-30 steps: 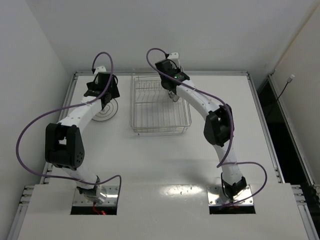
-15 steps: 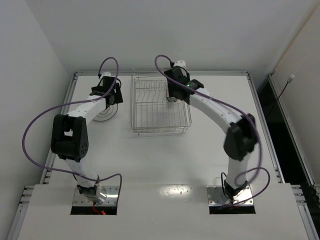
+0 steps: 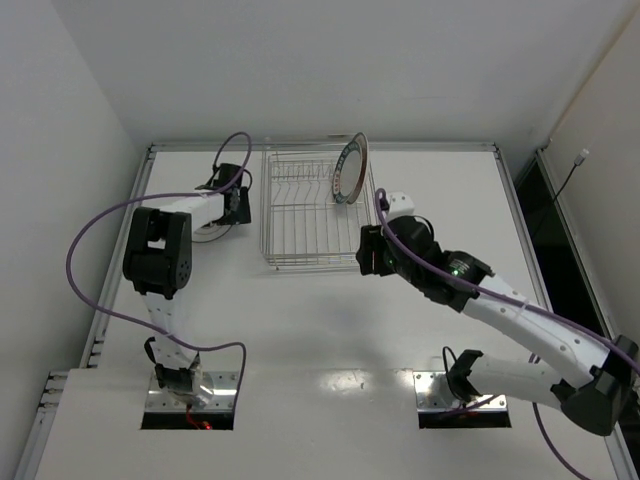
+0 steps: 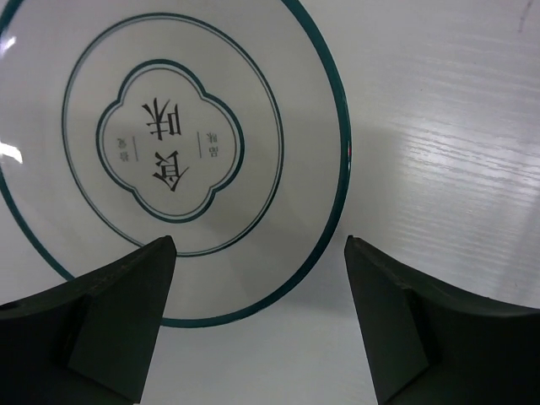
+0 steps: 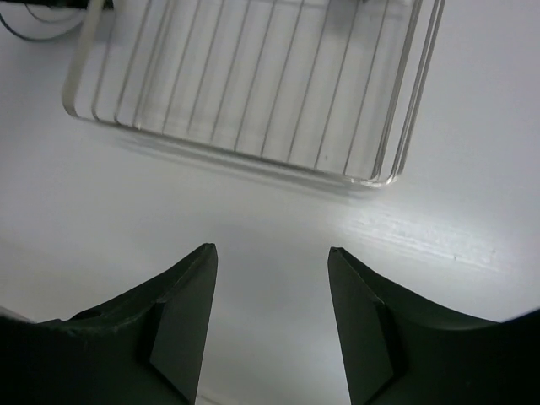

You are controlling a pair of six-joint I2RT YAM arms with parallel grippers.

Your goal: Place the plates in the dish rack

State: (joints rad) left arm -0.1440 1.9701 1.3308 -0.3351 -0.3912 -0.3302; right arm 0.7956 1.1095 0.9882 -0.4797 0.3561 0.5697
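1 dish rack, silver wire, on the white table; 1 teal-rimmed plate stands on edge in its far right corner; 1 ringed plate lies flat on the table left of the rack, directly under the left gripper, fingers spread; right gripper likewise spread, over the table just short of the rack's near edge.

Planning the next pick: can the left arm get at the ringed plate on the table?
Probably yes: the left arm's open fingers hang just over the ringed plate, with nothing lying on it.
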